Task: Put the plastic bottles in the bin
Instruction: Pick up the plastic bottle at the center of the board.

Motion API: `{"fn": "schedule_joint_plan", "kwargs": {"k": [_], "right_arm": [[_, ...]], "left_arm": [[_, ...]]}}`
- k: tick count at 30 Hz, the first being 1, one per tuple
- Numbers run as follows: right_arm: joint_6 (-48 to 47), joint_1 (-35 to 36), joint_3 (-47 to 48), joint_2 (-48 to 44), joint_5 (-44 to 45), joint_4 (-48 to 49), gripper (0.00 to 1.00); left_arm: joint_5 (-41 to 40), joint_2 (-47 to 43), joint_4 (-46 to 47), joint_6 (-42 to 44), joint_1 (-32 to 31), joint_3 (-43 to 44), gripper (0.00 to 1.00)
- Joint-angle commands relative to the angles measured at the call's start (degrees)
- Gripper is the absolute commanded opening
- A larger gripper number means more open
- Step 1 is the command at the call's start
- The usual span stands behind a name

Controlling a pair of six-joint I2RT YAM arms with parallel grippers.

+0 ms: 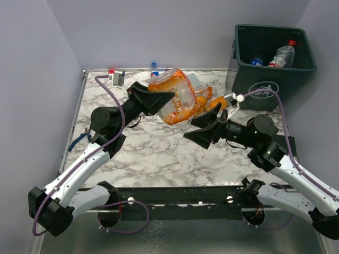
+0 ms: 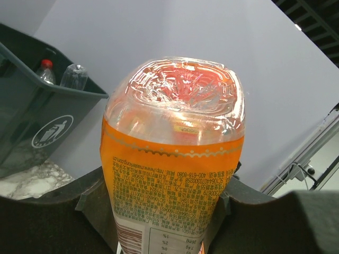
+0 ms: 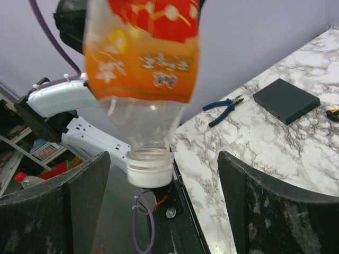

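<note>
Orange-labelled clear bottle [image 1: 175, 98], dark green bin [image 1: 254, 84], marbled white table [image 1: 159, 151]

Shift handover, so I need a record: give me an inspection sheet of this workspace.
Surface: marble table, no spills seen.
Job's things: orange bottle held off the table; binned bottles in bin; loose bottles at far edge.
Clutter: blue pliers, dark flat box.
Grippers: left pincer shut on orange bottle; right pincer open around its capped neck.
Cables: purple cables along both arms.
Surroundings: plain grey walls.
</note>
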Motion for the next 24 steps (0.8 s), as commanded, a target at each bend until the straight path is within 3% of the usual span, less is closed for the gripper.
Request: {"fn": "schedule_joint_plan", "kwargs": {"k": [1, 4, 9, 18, 20, 21, 24], "right_arm": [[0.39, -0.04, -0.12, -2.43, -0.05, 2.9, 0.86], [0.04, -0.04, 1.34, -1.54, 1.97, 0.07, 0.83], [1.94, -0.04, 2.17, 2.28, -0.12, 0.05, 0.7], [6.77, -0.04, -2.34, 2.3, -0.13, 8.67, 0.25], [6.46, -0.04, -3.42, 0.75, 1.04, 9.39, 0.11], [5.91, -0.04, -3.47, 0.07, 2.06, 8.6, 0.03], [4.14, -0.04, -3.06, -1.61, 4.94, 5.02, 0.0]], "left_arm": [[0.0, -0.48, -0.48, -0.01, -0.29, -0.75, 0.2], [-0.21, -1.01, -0.48, -0.16, -0.3, -0.99, 0.2], [-0.11, -1.41, -0.48, -0.52, -0.42, -1.61, 0.2], [0.66, -2.57, -0.48, 0.97, -0.84, -2.43, 0.21], [0.84, -3.08, -0.48, 2.19, -0.89, -2.9, 0.29], [0.39, -3.58, -0.48, 2.75, -0.89, -3.43, 0.4], [-1.73, -5.51, -0.54, 4.52, -0.9, -5.2, 0.76]]}}
